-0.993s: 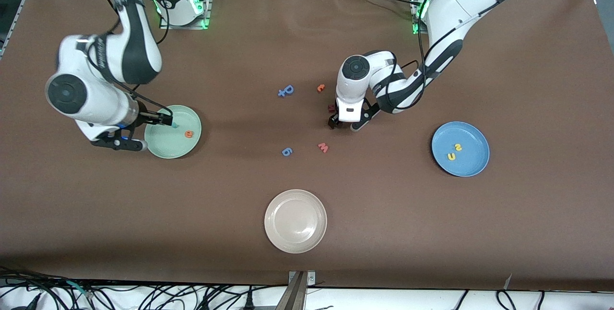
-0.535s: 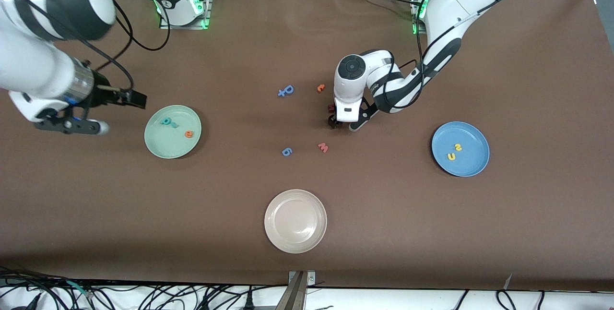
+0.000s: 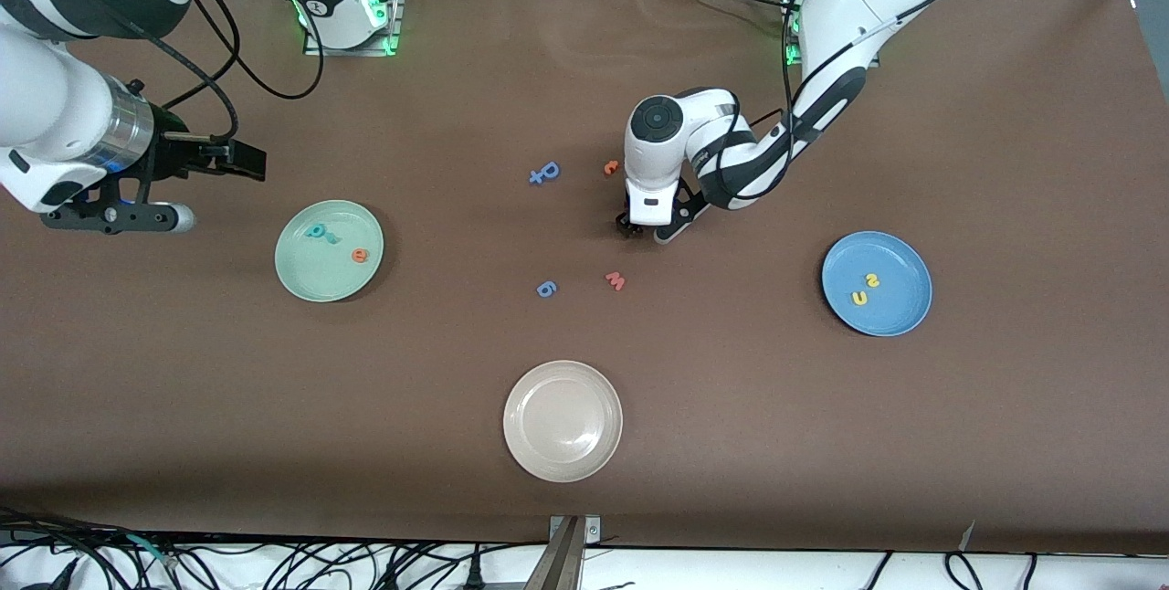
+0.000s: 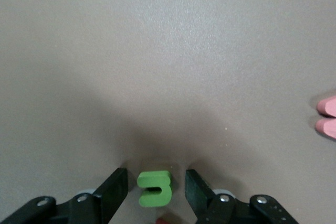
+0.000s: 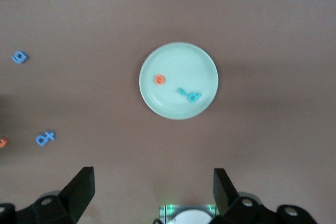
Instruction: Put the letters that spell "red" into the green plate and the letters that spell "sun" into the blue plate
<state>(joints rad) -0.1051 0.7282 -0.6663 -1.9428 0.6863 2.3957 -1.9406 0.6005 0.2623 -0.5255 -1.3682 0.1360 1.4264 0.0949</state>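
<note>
At mid-table the left gripper [image 4: 155,195], part open, straddled the green arch letter [image 4: 154,188] untouched and should close squarely; the right gripper [image 3: 239,161], wide and empty, was rising away from the green plate [image 3: 301,275].

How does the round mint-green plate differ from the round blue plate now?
The mint-green plate holds three letters, two teal and one orange; the blue plate holds two yellow ones. The green plate lies toward the right arm's end, the blue plate toward the left arm's. Both are round, shallow and alike in size.
</note>
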